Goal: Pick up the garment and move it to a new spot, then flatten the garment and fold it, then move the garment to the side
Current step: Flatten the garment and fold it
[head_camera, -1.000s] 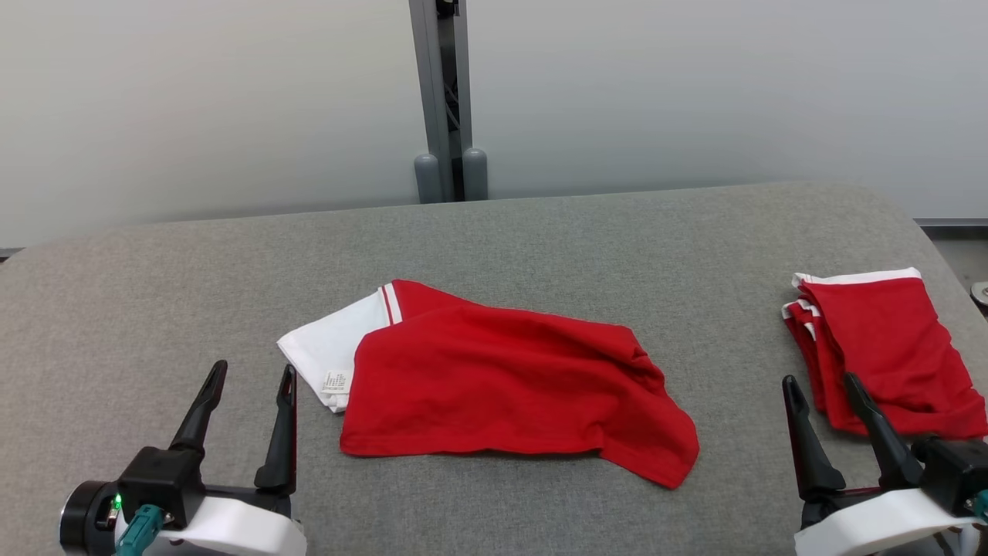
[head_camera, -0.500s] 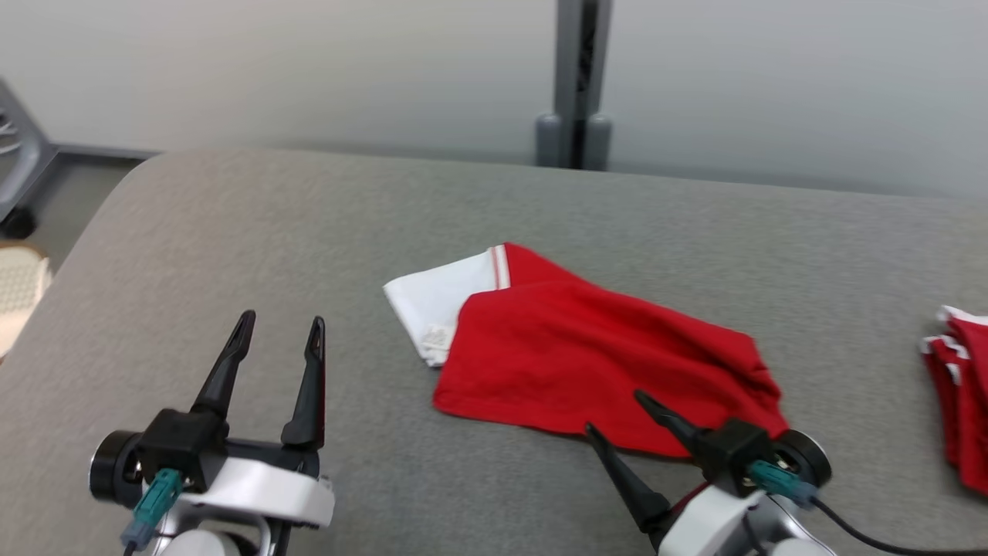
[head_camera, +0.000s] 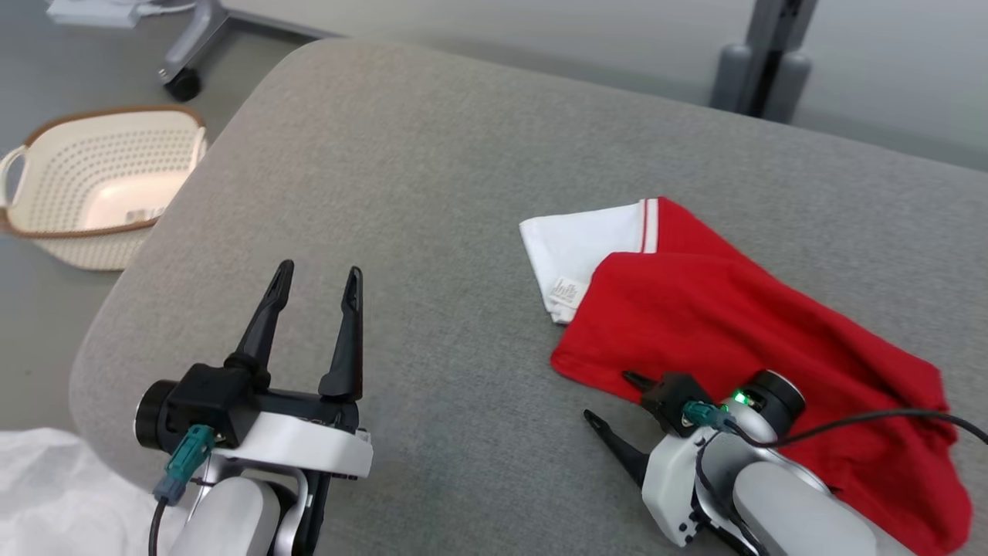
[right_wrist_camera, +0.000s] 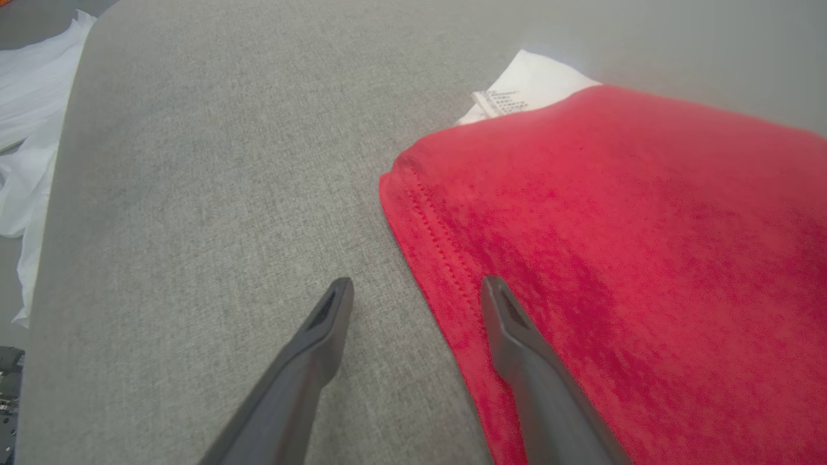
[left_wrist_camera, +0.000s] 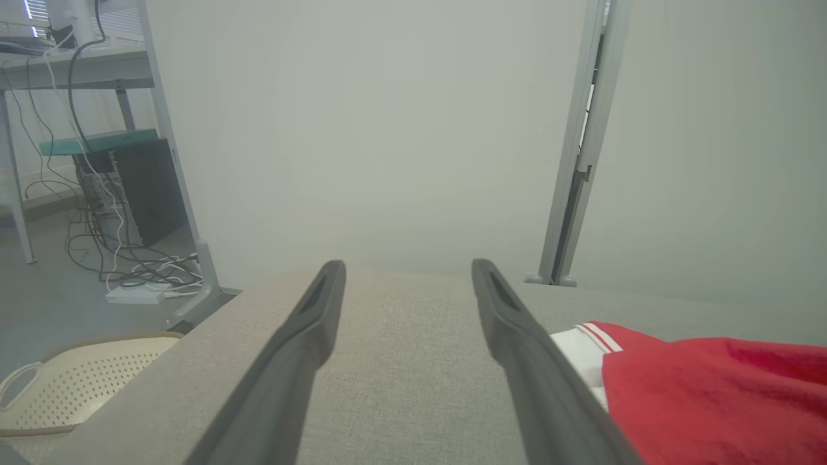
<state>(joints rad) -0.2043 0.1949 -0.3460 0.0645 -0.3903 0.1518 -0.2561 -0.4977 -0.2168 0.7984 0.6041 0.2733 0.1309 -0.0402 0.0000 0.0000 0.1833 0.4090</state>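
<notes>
Head view: the right gripper (head_camera: 606, 396) had come to the red jersey's (head_camera: 733, 324) near hem, wide open and empty; grasping seemed next.

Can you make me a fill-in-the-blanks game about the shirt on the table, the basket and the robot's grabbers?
1. The shirt lying on the grey table is mostly ___.
2. Its sleeve, sticking out at one end, is ___.
3. The basket stands on the ___, beside the table.
4. Between the left gripper and the right gripper, the one nearer the shirt is the ___ one.

Missing words: red; white; floor; right.
</notes>
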